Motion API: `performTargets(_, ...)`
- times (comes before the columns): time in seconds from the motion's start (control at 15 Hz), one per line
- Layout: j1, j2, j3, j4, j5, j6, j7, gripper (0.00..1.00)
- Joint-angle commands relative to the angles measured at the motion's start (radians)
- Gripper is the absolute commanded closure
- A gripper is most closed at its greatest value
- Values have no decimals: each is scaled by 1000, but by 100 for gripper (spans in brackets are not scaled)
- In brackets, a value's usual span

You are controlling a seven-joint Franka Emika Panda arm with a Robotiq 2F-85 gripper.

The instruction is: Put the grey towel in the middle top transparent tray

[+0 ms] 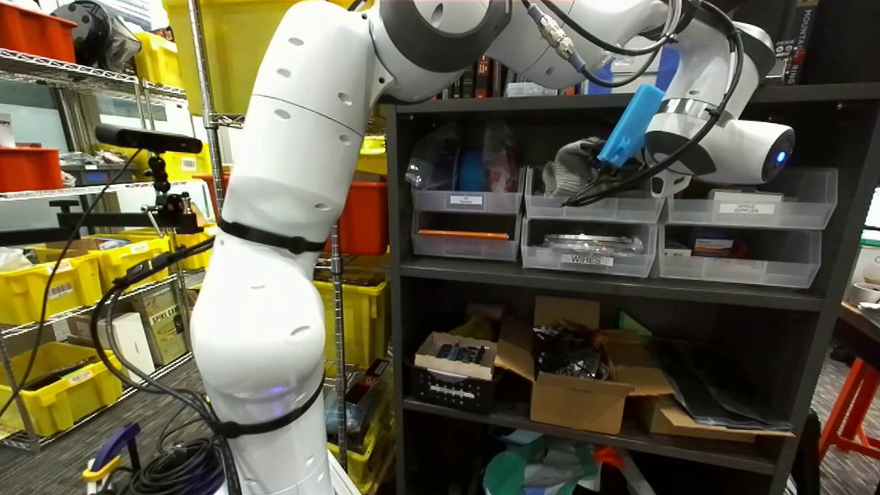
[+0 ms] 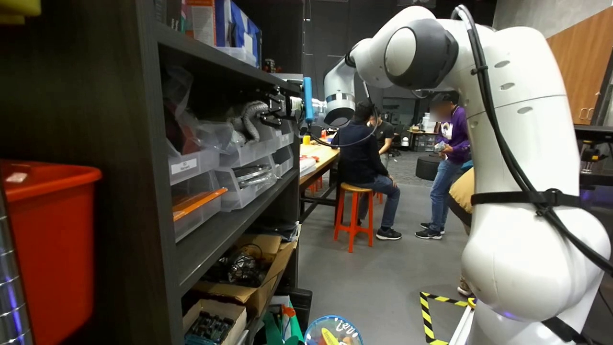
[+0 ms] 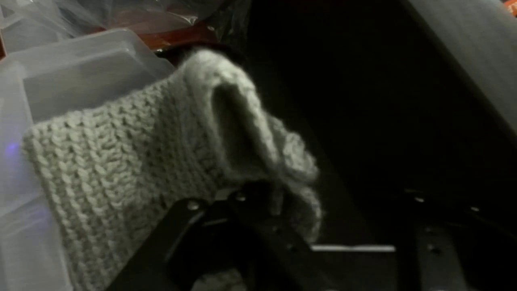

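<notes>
Grey towel (image 3: 137, 161): stitches distinct only in wrist view.

Rough knitted cloth towel (image 3: 121, 165), smooth translucent plastic tray (image 1: 612, 210), glossy arm (image 1: 275, 175), matt shelf (image 1: 605, 284), matt cardboard box (image 1: 577, 405), shiny crinkled plastic bag (image 1: 433, 155).

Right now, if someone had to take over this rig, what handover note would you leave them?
Hand: jaws apart, right at the towel; I can't tell whether the knit touches it.
Grey towel: bunched, at least partly inside the middle top transparent tray, rising above its front lip.
Done: towel in place at the tray, jaws open.
Left: probably just check that the towel is free, then back out.
</notes>
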Motion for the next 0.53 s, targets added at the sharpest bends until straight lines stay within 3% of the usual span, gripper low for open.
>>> performTargets(0.0,-23,-6,-4,5,7,-11,38,3)
performTargets(0.47,-56,-14,-20,-24,3,-22,32,0)
